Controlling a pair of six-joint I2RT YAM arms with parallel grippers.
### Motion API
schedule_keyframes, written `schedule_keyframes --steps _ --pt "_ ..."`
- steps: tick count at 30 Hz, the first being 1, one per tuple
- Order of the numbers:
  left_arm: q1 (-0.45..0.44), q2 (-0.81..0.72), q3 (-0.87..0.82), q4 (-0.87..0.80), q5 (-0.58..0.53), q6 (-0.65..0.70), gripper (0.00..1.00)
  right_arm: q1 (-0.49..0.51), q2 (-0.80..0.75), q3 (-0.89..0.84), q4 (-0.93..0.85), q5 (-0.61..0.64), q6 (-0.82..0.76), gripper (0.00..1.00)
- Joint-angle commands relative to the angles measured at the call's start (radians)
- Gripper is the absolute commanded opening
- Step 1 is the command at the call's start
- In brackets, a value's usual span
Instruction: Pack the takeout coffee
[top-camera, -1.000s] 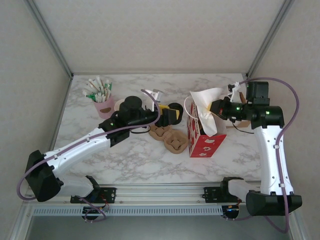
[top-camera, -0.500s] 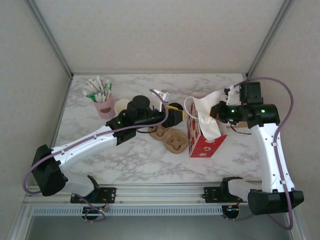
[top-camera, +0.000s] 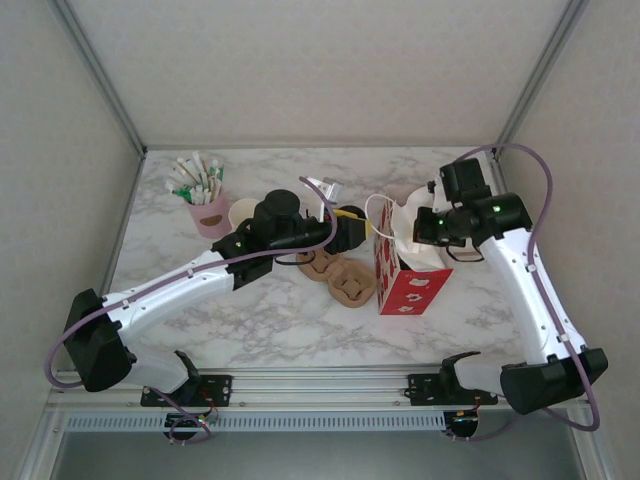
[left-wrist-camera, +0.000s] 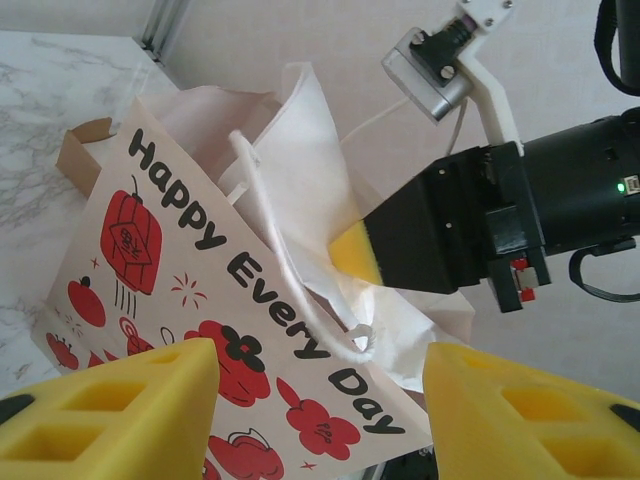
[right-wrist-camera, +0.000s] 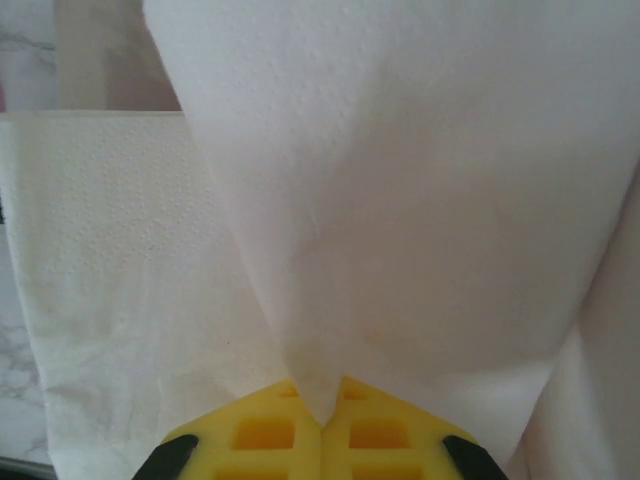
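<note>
One red-printed white paper gift bag (left-wrist-camera: 200, 300), lettered "Happy Every Day". One brown cardboard cup tray (top-camera: 340, 275), one pink pot of sticks (top-camera: 208, 215). Jaws of left gripper (left-wrist-camera: 320, 395) wide, empty; right gripper (right-wrist-camera: 321, 405) clamped on white paper sheet (right-wrist-camera: 400, 200). Can't tell where takeout coffee is.

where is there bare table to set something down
The widest bare marble is the front strip between the cardboard carrier, the printed bag and the near rail. The back strip behind the pink cup is also free. Crowded: the middle, where the left claw faces the bag and the right claw pinches a napkin.
</note>
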Motion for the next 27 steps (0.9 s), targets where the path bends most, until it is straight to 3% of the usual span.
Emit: schedule_keyframes --steps 1,27 --pt "-0.01 0.009 0.034 0.013 0.001 0.007 0.56 0.026 0.024 0.041 -0.025 0.088 -0.005 0.0" --pt "-0.01 0.008 0.049 -0.012 -0.026 0.031 0.56 0.106 0.122 -0.045 0.027 0.155 0.013 0.0"
